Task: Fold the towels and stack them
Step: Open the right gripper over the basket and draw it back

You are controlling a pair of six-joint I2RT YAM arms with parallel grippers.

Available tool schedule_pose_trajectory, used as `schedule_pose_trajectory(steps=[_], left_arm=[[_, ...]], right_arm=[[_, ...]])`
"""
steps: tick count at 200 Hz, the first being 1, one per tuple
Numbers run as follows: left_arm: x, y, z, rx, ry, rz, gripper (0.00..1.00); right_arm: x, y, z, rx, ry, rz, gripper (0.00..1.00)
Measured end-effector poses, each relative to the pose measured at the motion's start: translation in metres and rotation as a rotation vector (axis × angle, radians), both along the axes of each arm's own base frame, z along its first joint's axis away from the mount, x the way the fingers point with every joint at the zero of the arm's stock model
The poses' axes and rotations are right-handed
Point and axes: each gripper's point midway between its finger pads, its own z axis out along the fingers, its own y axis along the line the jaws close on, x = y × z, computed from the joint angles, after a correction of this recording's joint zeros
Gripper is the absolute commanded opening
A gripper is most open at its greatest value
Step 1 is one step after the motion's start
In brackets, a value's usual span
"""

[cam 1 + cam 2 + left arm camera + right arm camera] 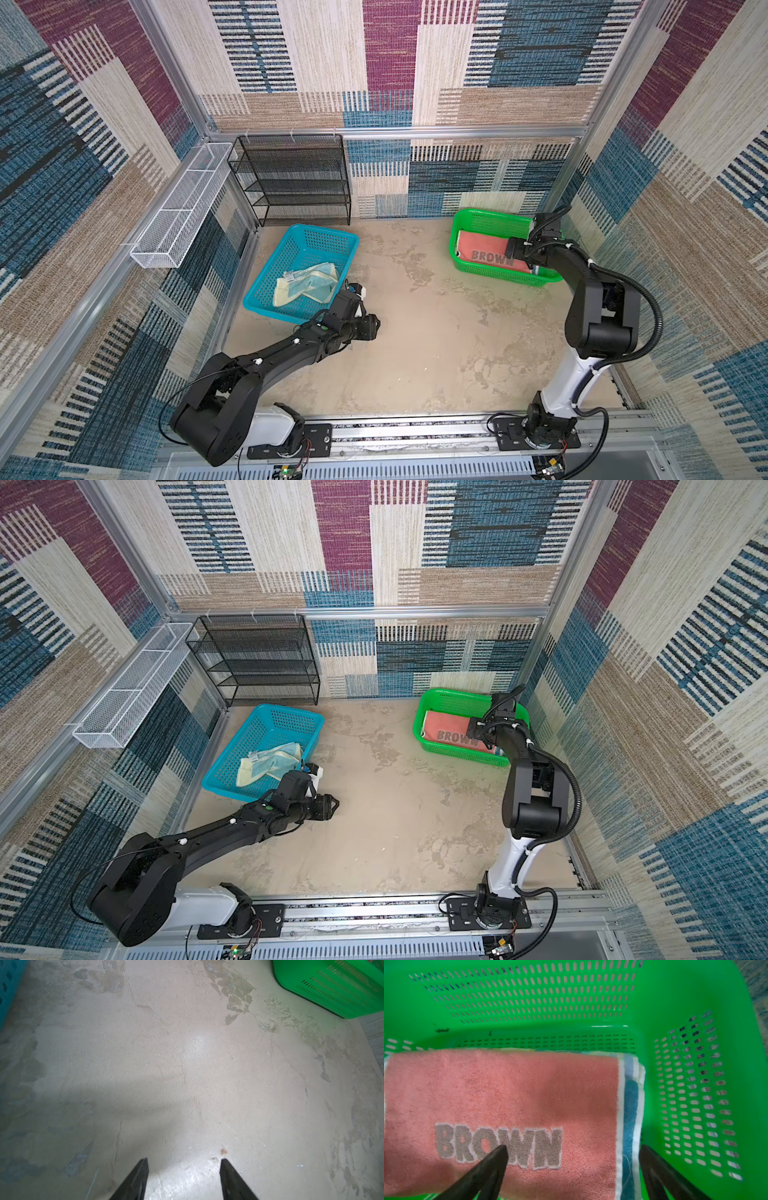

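Folded coral towel (500, 1093) lies flat in the green basket (529, 1028), atop a blue-striped towel (630, 1105); the right tool (573, 1147) stands over it, jaws wide apart, gripping nothing. Cream towel (305, 282) lies crumpled in the blue basket (320, 247). Left tool (184, 1160) is parted and empty above the surface (187, 1064), near that basket.
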Motion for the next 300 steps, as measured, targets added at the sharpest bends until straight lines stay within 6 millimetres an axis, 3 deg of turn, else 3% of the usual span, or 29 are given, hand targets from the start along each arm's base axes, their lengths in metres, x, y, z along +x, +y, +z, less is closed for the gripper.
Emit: schedule_pose_trajectory(steps=[33, 84, 127, 166, 194, 232, 245, 274, 300], left_arm=[[0.002, -0.001, 0.002, 0.001, -0.005, -0.004, 0.6], [0.007, -0.004, 0.012, -0.011, -0.024, -0.005, 0.6], [0.018, -0.007, 0.045, -0.029, -0.085, 0.012, 0.6], [0.025, 0.005, 0.074, -0.016, -0.128, 0.06, 0.64], [0.032, 0.029, 0.097, 0.002, -0.172, 0.14, 0.75], [0.043, 0.075, 0.125, 0.065, -0.227, 0.303, 0.86], [0.049, 0.091, 0.131, 0.091, -0.238, 0.36, 0.98], [0.059, 0.136, 0.126, 0.155, -0.199, 0.52, 1.0], [0.069, 0.175, 0.103, 0.212, -0.11, 0.638, 1.0]], right_arm=[[-0.003, 0.004, 0.016, 0.006, -0.043, 0.012, 1.0], [-0.018, 0.032, 0.053, 0.075, -0.152, 0.117, 1.0], [-0.037, 0.087, 0.096, 0.121, -0.279, 0.27, 1.0], [-0.058, 0.151, 0.112, 0.179, -0.337, 0.439, 1.0], [-0.073, 0.198, 0.109, 0.241, -0.341, 0.556, 1.0], [-0.093, 0.262, 0.09, 0.326, -0.301, 0.7, 1.0], [-0.095, 0.279, 0.08, 0.341, -0.275, 0.733, 1.0], [-0.098, 0.309, 0.051, 0.353, -0.196, 0.777, 1.0], [-0.102, 0.328, 0.031, 0.341, -0.147, 0.8, 1.0]])
